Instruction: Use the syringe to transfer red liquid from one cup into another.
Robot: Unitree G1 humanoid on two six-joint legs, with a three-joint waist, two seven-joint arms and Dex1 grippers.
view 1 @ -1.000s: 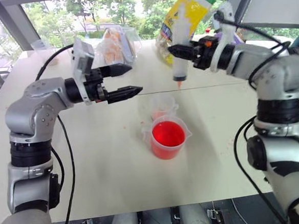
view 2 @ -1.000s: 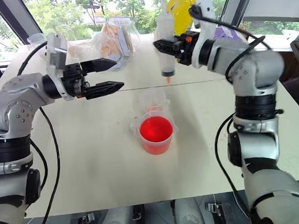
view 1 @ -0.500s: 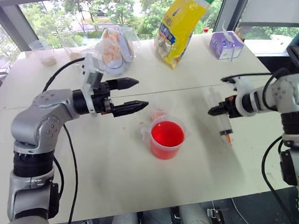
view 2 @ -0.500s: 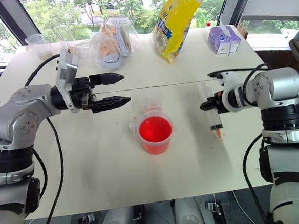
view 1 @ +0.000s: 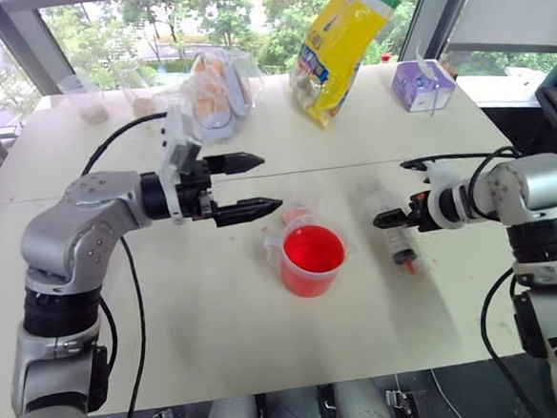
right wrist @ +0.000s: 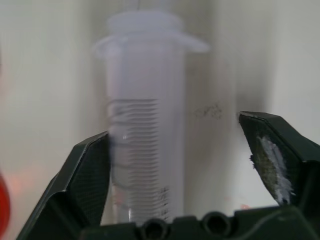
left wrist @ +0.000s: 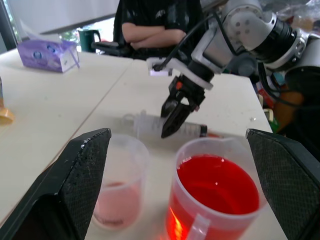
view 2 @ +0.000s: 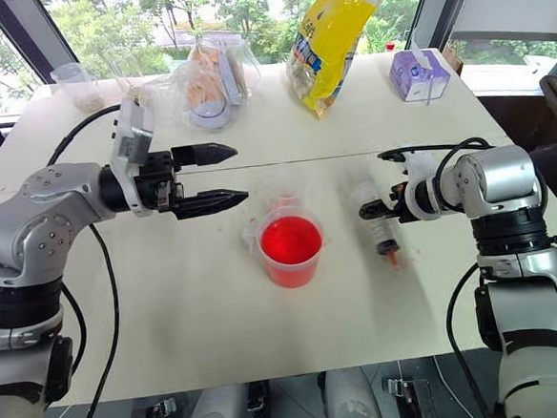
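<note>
The syringe [view 1: 393,232] lies flat on the table to the right of the cups, its orange-red tip [view 1: 409,265] towards me. My right gripper [view 1: 392,219] hovers over its barrel, open; the right wrist view shows the syringe [right wrist: 145,130] between the spread fingers [right wrist: 90,175], close to one of them. The spouted cup [view 1: 312,260] holds the red liquid [view 1: 312,251] at the table's middle. Just behind it stands the small clear cup [view 1: 296,214], with pale pink liquid in its lower part. My left gripper [view 1: 258,185] hangs open, level, left of the cups.
A yellow bag [view 1: 343,37], a purple tissue box [view 1: 421,86] and a clear bag of food [view 1: 215,94] stand along the far side. Small cups [view 1: 84,96] sit at the far left corner. A person [left wrist: 160,25] sits beyond the table's right end.
My right arm came down and to the right from above the cups, laid the syringe on the table and opened. The left gripper barely moved.
</note>
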